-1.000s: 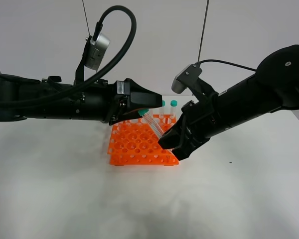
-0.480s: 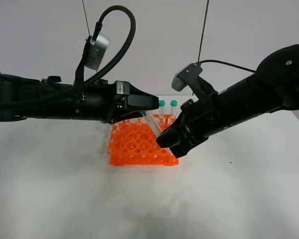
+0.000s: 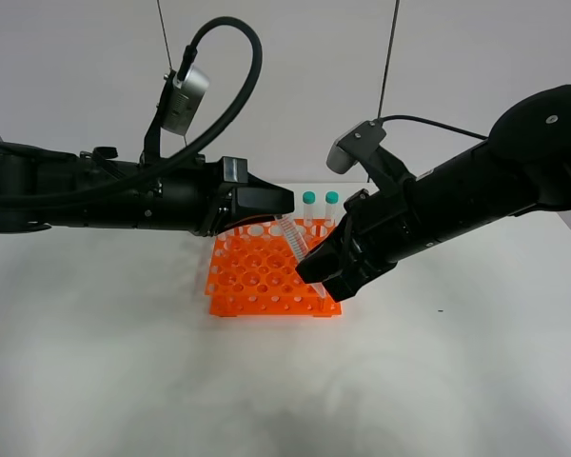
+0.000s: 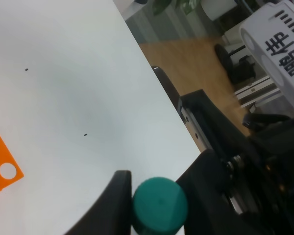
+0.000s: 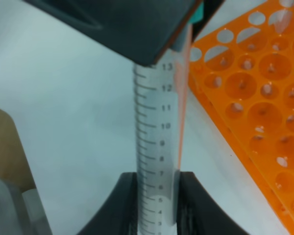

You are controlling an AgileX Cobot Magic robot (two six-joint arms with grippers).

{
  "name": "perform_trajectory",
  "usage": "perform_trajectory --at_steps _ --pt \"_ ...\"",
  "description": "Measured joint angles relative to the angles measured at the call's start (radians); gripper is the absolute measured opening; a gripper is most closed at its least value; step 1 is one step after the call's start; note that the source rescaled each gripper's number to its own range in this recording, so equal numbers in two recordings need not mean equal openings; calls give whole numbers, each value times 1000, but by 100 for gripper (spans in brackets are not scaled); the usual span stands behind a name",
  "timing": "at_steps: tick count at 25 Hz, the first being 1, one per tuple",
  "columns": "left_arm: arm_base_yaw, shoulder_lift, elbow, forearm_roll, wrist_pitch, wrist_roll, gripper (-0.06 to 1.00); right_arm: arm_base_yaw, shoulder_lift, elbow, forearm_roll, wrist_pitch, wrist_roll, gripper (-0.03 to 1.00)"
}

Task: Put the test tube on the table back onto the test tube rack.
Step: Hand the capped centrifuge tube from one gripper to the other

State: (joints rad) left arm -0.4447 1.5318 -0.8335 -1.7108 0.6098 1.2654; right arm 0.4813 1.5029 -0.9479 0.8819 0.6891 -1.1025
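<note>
Item: test tube [image 3: 292,239], aloft over test tube rack [image 3: 257,278]; axis tilted, cap [image 4: 159,204] toward 11 o'clock, tip toward 5. Your left jaws clamp its cap; your right jaws clamp the lower barrel [image 5: 157,147].

A clear, graduated test tube [image 3: 293,240] with a teal-green cap tilts in mid-air, gripped at cap and lower half, above the bright orange rack [image 3: 262,278] standing on the white table [image 3: 124,362].
</note>
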Motion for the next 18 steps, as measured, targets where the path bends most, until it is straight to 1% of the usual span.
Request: perform_trajectory --at_steps 2,3,5,6,7,8,10,11,14,15,18 --pt "0 0 0 0 0 0 0 0 0 0 0 -1 0 4" --pt "0 0 0 0 3 0 0 0 0 0 0 -4 1 11" --pt "0 0 0 -1 24 0 0 0 0 0 0 -24 1 44" --pt "0 0 0 -1 29 0 0 0 -1 0 -1 -27 1 66" --pt "0 0 0 -1 30 0 0 0 -7 0 -2 -28 1 80" --pt "0 0 0 -1 30 0 0 0 -14 0 -7 -30 1 88" --pt "0 0 0 -1 31 0 0 0 -41 -4 -25 -26 17 95" --pt "0 0 0 -1 31 0 0 0 -57 -11 -33 -19 39 97" --pt "0 0 0 -1 31 0 0 0 -102 -67 -96 33 165 99" --pt "0 0 0 -1 31 0 0 0 -113 -98 -141 59 232 99" --pt "0 0 0 -1 31 0 0 0 -124 -200 -328 146 455 100"
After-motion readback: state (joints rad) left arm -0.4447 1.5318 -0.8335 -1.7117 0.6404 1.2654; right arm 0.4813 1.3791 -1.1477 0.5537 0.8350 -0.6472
